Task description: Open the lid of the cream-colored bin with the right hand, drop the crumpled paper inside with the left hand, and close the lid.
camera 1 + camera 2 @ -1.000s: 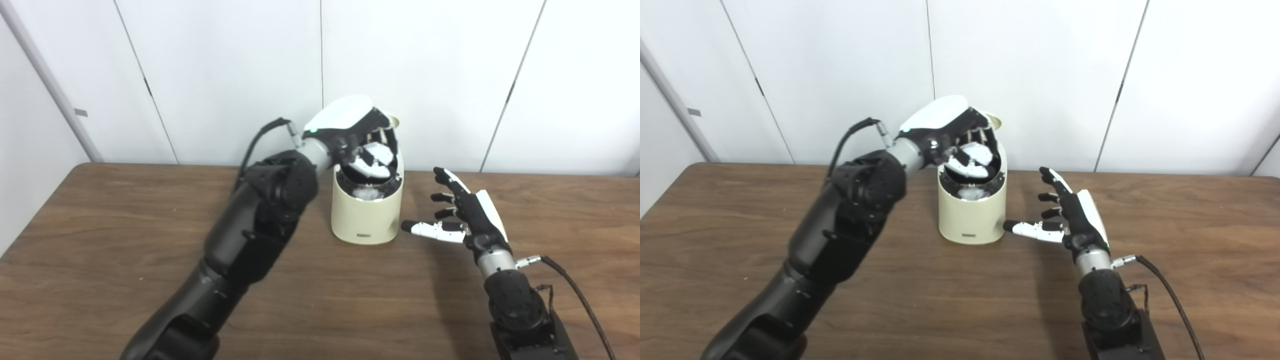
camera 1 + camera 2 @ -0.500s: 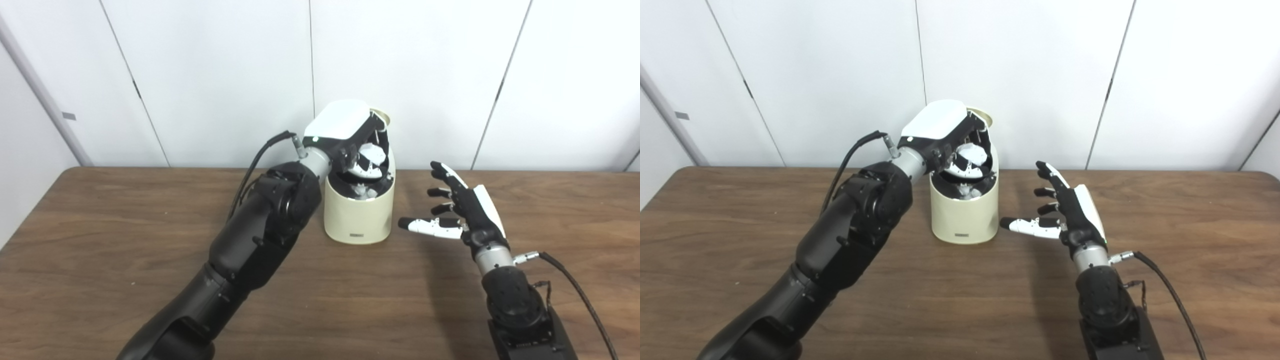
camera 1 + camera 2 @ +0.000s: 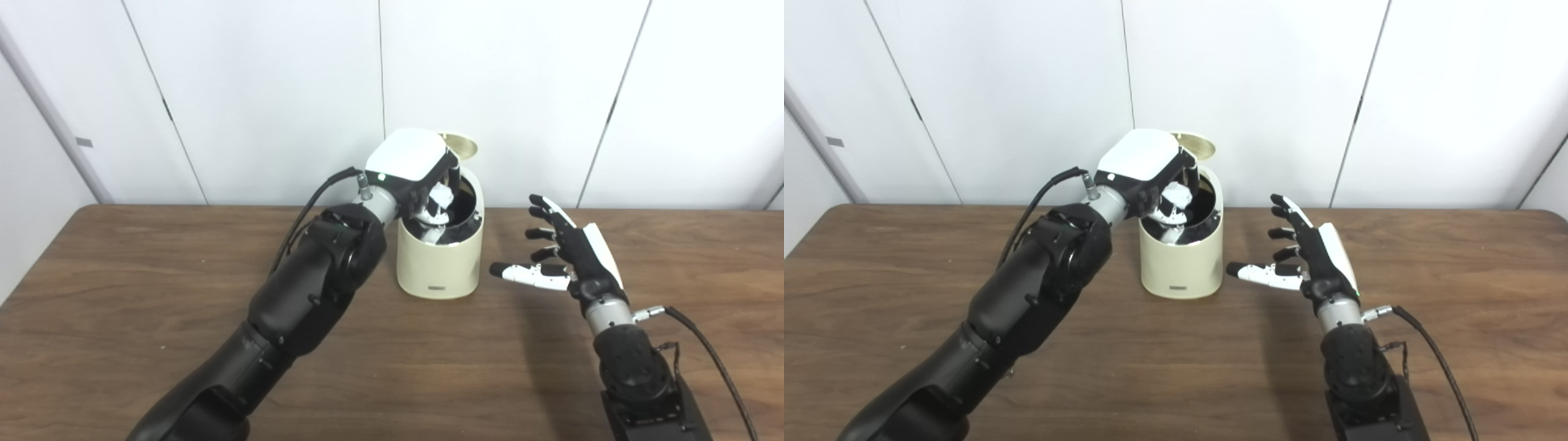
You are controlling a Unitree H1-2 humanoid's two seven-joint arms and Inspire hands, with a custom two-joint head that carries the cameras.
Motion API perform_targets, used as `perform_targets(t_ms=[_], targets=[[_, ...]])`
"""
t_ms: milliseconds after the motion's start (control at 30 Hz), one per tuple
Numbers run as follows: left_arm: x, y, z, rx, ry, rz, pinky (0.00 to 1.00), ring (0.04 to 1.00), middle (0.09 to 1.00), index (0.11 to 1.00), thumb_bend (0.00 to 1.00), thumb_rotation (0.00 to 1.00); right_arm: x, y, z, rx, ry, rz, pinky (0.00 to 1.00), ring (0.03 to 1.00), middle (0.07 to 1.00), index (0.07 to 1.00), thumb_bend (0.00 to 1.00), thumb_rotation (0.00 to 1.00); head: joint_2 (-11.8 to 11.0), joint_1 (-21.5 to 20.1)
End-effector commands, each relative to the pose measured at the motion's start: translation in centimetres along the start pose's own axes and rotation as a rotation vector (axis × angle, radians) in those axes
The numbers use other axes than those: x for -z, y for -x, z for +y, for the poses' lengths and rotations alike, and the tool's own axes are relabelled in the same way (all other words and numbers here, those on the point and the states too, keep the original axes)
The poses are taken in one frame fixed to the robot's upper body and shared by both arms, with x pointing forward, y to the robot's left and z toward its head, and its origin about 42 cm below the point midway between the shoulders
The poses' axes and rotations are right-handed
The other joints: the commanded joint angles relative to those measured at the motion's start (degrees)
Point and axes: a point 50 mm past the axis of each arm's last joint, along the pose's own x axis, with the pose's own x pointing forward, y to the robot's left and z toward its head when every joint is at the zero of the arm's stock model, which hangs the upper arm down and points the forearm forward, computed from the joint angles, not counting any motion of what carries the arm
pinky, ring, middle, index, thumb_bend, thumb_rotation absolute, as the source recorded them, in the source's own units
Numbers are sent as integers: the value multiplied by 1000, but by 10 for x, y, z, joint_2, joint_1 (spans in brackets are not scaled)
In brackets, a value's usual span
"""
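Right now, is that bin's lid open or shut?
Open. The lid stands tipped back behind the bin, its dark mouth is exposed, and the left hand hovers over the opening.

No readable text anywhere. Only a small dark label low on the front of the cream-colored bin (image 3: 436, 286), too small and blurred to make out; no brand, number or sign legible elsewhere.

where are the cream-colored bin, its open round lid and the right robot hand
cream-colored bin (image 3: 438, 266), left eye view, front wall
open round lid (image 3: 460, 145), left eye view, inner face
right robot hand (image 3: 1315, 260), right eye view, palm
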Motion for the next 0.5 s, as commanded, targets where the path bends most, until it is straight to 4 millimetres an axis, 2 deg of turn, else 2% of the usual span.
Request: perform_targets(t_ms=[0, 67, 100, 133, 167, 267, 467], targets=[[0, -6, 26, -27, -66, 16, 296, 370, 489, 547, 497, 0, -16, -4, -8, 26, 2, -64, 581, 766, 882, 901, 848, 278, 0, 0], [0, -6, 25, 5, -70, 37, 292, 412, 449, 534, 516, 0, -16, -4, -7, 24, -1, -64, 585, 767, 881, 901, 846, 277, 0, -1], [0, -5, 24, 16, -61, 41, 271, 402, 482, 597, 737, 33, -16, -4, -7, 23, -5, -66, 585, 767, 883, 902, 846, 277, 0, -1], [1, -5, 23, 24, -54, 43, 271, 412, 542, 652, 885, 61, -16, -4, -7, 22, -7, -67, 587, 768, 885, 902, 845, 275, 0, -1], [1, -5, 23, 30, -49, 46, 284, 435, 588, 675, 938, 74, -16, -4, -7, 22, -7, -66, 588, 768, 885, 903, 844, 272, 0, -1], [2, -4, 22, 45, -47, 49, 343, 529, 692, 702, 992, 102, -16, -3, -7, 22, -2, -64, 599, 770, 885, 905, 844, 281, 0, -1], [1, -3, 24, 55, -46, 46, 352, 520, 674, 693, 994, 101, -17, -3, -8, 26, 3, -67, 589, 769, 884, 904, 849, 283, 4, -2]])
